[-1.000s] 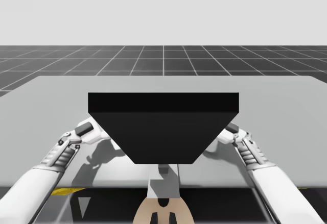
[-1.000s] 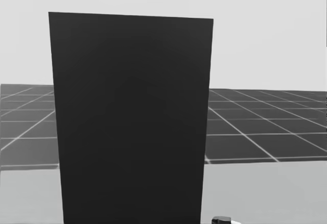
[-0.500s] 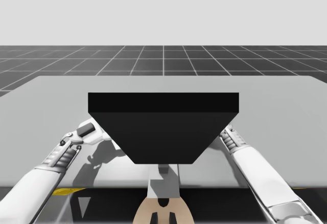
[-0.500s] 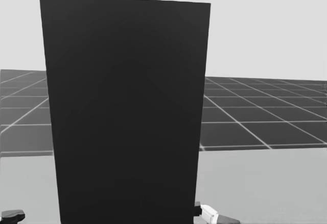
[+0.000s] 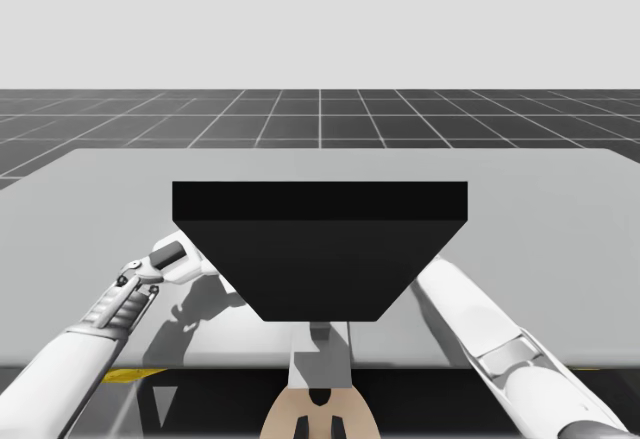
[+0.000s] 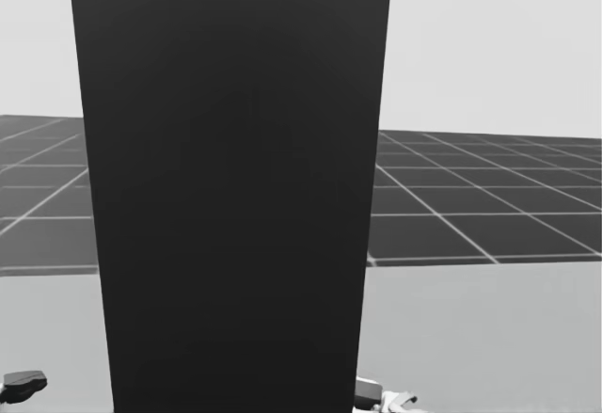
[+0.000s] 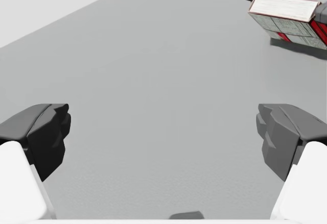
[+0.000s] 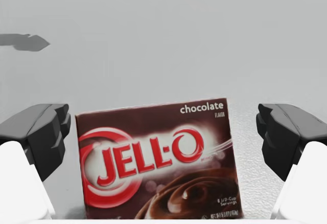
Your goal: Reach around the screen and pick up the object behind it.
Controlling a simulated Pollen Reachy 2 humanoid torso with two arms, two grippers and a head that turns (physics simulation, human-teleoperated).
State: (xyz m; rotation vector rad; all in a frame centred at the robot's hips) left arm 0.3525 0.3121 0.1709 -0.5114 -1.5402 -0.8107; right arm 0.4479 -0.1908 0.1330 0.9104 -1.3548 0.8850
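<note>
Behind the black screen [image 5: 320, 249], down on the desk [image 5: 540, 199], the brown box [image 8: 156, 157] sits square between the fingers of my right hand [image 8: 166, 134]. Its printed face is toward the wrist with a gap either side, so that hand is released, nothing gripped yet. My left hand [image 7: 163, 137] is spread wide too, with the box well ahead and off to one side. The right arm's clearly nearer, so I'd guess it just needs to close.

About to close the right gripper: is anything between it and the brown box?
Nothing visible does. The brown box stands between the open fingers of my right gripper, with a narrow strip of bare table on each side.
</note>
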